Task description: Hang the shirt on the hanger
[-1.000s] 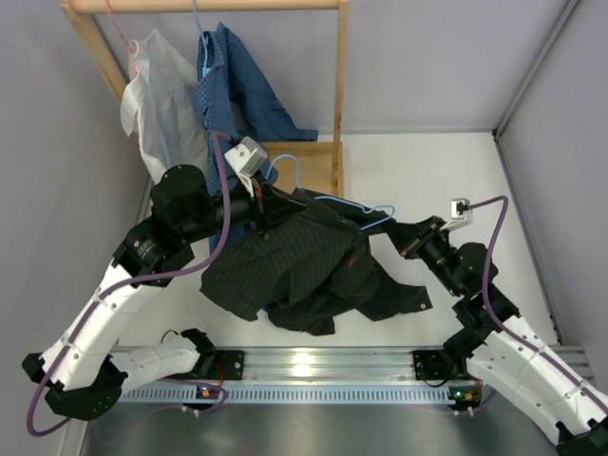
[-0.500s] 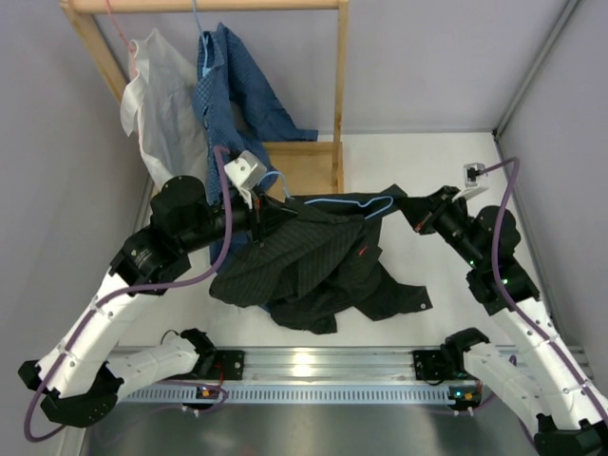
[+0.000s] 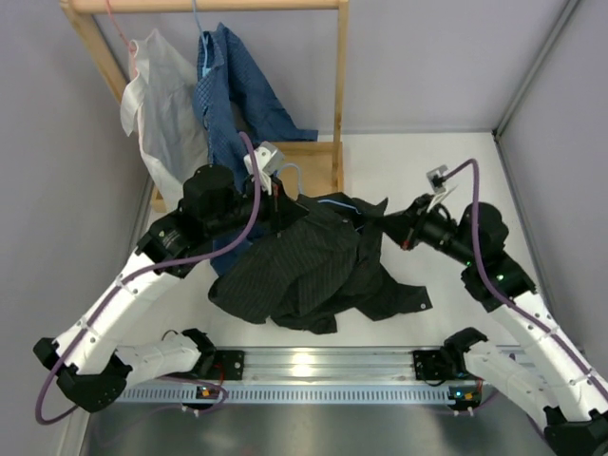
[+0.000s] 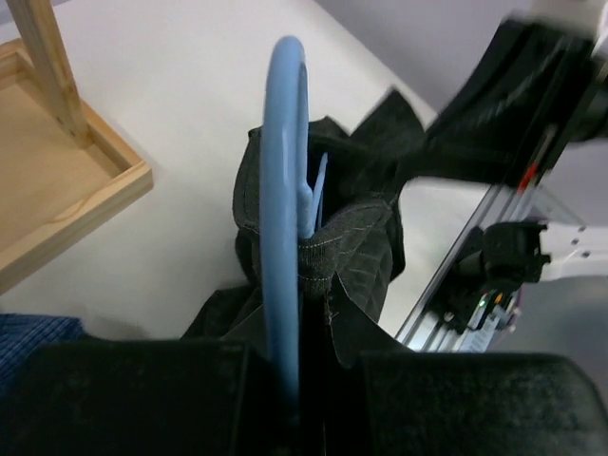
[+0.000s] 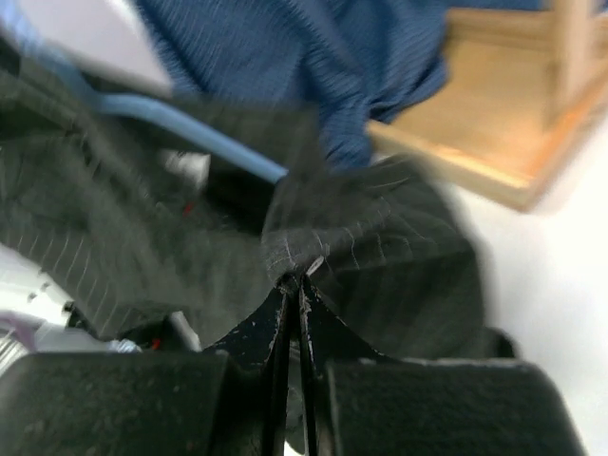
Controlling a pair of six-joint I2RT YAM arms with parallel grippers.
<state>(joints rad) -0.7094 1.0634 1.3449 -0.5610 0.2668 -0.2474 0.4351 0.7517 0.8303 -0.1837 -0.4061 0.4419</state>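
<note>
The black pinstriped shirt [image 3: 304, 271] hangs in a heap between the arms, draped over the light-blue wire hanger [image 3: 334, 201], which is mostly covered. My left gripper [image 3: 277, 202] is shut on the hanger near its hook. In the left wrist view the hanger [image 4: 285, 180] runs up from the closed jaws of the left gripper [image 4: 304, 380], with shirt fabric [image 4: 361, 252] folded round its neck. My right gripper [image 3: 391, 226] is shut on a fold of the shirt's edge. In the right wrist view its tips [image 5: 293, 283] pinch shirt cloth [image 5: 380, 237] below the hanger wire [image 5: 190, 123].
A wooden rack [image 3: 337, 95] stands at the back left with a wooden base [image 3: 304, 166]. On it hang a blue checked shirt [image 3: 228, 85] and a white sheer garment [image 3: 157, 95] on a pink hanger. A metal rail [image 3: 313, 366] runs along the near edge.
My right gripper has swung up and then left toward the left gripper, drawing the shirt over the hanger, whose wire shows less now. My left gripper has shifted slightly lower.
</note>
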